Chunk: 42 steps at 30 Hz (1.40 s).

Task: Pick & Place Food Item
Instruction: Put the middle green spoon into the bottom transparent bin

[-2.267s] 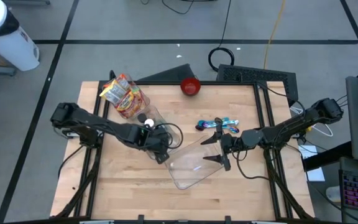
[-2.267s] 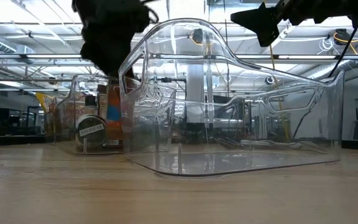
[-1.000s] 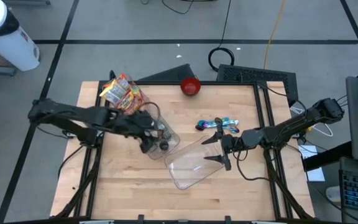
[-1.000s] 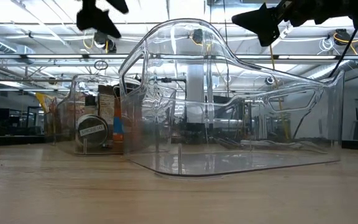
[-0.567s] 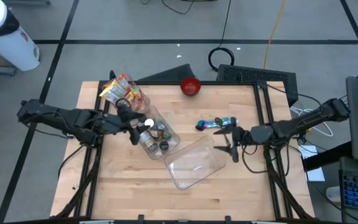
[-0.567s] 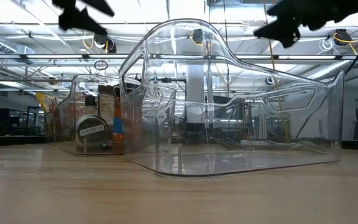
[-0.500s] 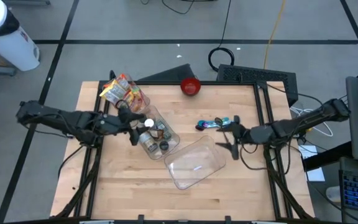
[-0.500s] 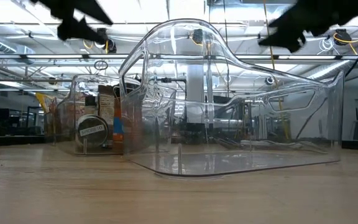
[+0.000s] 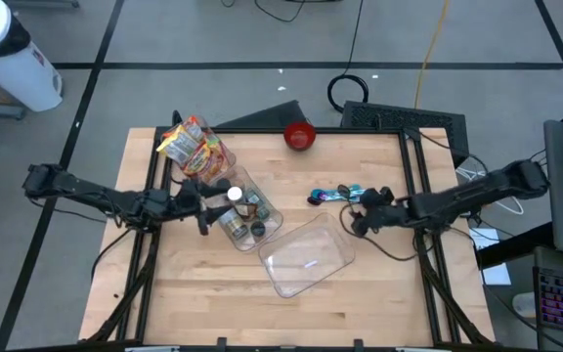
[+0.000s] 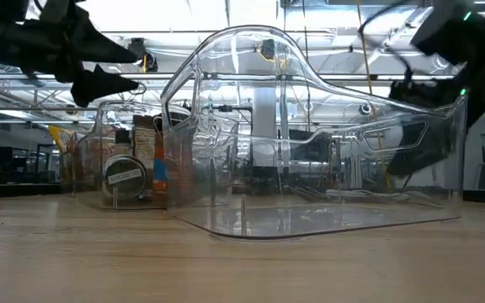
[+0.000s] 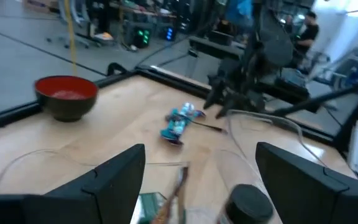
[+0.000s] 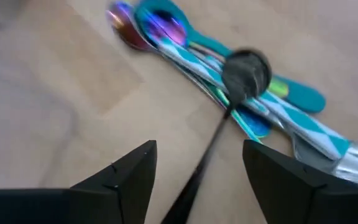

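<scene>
Nearest us we see a clear, glossy plastic bin (image 9: 307,260), rounded at its corners and empty, on the pale wood-grain table (image 9: 194,303). Behind it lies a second clear bin (image 9: 238,207) holding small jars and a dark-lidded container, with a crinkled snack bag (image 9: 192,143) at its far end. Our left gripper (image 9: 203,208) hangs just beside that filled bin, its dark fingers (image 11: 107,180) spread wide and holding nothing. Our right gripper (image 9: 359,221) hovers over a bunch of shiny, iridescent spoons (image 12: 216,81), fingers (image 12: 126,177) apart, touching nothing we can make out. Farther back sits a round red bowl (image 9: 300,135).
</scene>
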Tool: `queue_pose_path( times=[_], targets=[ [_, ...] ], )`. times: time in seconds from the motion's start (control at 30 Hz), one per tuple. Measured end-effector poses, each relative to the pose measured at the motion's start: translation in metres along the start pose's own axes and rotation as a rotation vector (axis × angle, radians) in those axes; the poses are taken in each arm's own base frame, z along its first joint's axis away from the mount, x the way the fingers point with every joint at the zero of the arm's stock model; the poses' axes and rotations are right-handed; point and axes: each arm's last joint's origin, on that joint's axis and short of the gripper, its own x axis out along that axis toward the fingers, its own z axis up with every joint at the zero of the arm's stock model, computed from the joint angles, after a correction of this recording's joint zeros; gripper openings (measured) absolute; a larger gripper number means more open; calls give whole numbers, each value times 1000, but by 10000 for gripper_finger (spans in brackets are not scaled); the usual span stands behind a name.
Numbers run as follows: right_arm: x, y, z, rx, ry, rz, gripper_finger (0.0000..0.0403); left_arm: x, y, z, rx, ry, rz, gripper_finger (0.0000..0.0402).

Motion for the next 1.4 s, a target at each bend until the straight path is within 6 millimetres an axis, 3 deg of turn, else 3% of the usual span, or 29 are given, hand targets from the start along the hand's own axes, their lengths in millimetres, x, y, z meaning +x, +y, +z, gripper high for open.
queue_pose_path(
  times=[0.23, 0.5, 0.73, 0.93, 1.17, 1.4],
  targets=[
    [33, -14, 3, 41, 52, -63, 204, 0, 1, -1, -6, -11, 22, 312],
    [50, -17, 4, 17, 85, -89, 173, 0, 1, -2, -8, -7, 14, 312],
    [53, -20, -4, 10, 154, -121, 131, 0, 1, -2, -9, -7, 14, 312],
    [48, -20, -6, 41, 229, -50, 85, 0, 1, -1, -25, -7, 14, 313],
    [42, -19, -1, 33, 193, -17, 36, 0, 1, -1, -32, -8, 13, 312],
    [42, -18, 1, 15, 167, -9, 20, 0, 1, -1, -53, -7, 13, 312]
  ],
)
